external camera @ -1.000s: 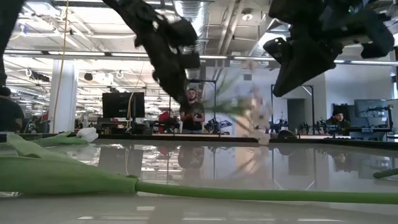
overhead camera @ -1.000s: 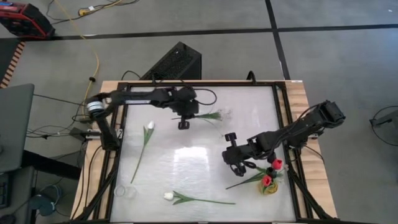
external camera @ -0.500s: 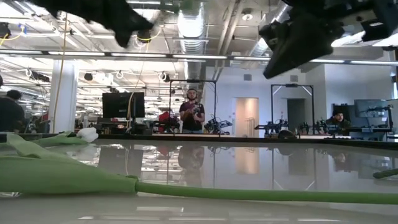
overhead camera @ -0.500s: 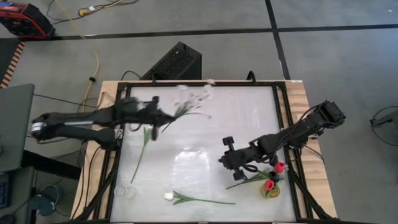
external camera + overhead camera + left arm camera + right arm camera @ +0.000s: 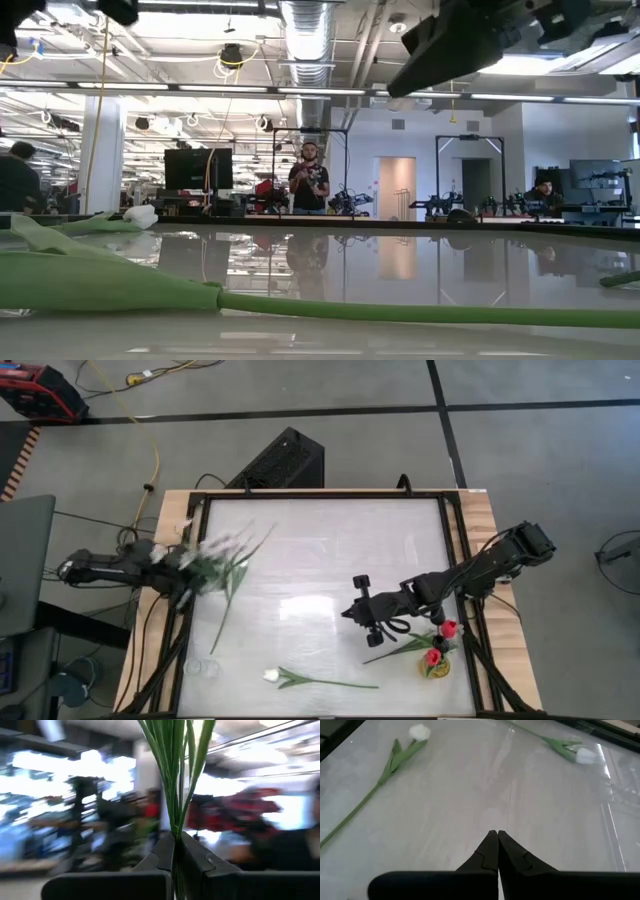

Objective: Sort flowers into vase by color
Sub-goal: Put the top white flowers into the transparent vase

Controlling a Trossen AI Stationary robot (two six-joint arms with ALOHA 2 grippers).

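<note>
The left gripper (image 5: 176, 851) is pinched tight on a sprig (image 5: 222, 552) at the table's left edge, so carry it slowly, stems up, to the glass (image 5: 200, 667) (the right gripper (image 5: 494, 851), closed and empty, waits mid-table).

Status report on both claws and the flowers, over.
Left claw shut on white sprig, at table's left edge. Right claw shut, empty, above table. Two white tulips on table. Nothing blocking.
</note>
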